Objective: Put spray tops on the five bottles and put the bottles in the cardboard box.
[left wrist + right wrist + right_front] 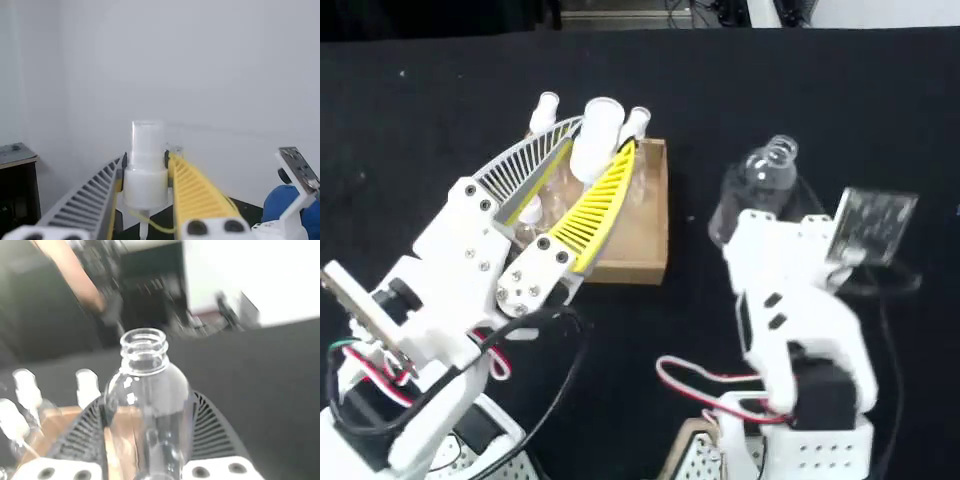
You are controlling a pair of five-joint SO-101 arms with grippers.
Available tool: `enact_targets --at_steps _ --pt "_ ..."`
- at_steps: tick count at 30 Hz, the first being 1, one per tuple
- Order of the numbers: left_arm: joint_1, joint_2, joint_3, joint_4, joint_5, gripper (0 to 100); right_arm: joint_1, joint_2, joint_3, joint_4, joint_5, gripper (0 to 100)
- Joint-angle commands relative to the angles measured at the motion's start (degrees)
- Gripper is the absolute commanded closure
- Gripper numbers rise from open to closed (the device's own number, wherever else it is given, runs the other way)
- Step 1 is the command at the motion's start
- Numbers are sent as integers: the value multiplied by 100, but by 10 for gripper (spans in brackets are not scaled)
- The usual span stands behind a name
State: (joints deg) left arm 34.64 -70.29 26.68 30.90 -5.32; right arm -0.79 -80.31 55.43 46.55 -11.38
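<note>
- Black table (420, 100), brown cardboard box (645, 245) central.
- Left arm points 1 o'clock; left gripper (602, 140) pinches white spray top (597, 125) over box.
- Right gripper (149, 397) clamps clear uncapped bottle (760, 185), box's 3 o'clock.

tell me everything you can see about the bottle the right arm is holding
The bottle is clear and plastic-looking, with a rounded shoulder and a ribbed, threaded neck. Its mouth is open, with nothing screwed on, and it looks empty. It stands upright, clamped at the body between the dark ribbed fingers of the right gripper. It is apart from the cardboard box, over the black table. Whether its base touches the table cannot be seen.
</note>
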Motion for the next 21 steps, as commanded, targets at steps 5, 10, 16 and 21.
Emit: enact_targets --at_steps 5,10,16,21 --pt "-22 -193 1086 -1934 -35 970 -1073 -1569 1516 -1275 211 987" --pt "-22 -149 1710 -2840 -35 967 -1688 -1631 1745 -1292 545 987" --pt "-13 -141 1991 -3288 -35 966 -1802 -1640 2079 -1319 554 987" --pt "-13 -132 2009 -3262 0 966 -1802 -1692 2466 -1319 554 987"
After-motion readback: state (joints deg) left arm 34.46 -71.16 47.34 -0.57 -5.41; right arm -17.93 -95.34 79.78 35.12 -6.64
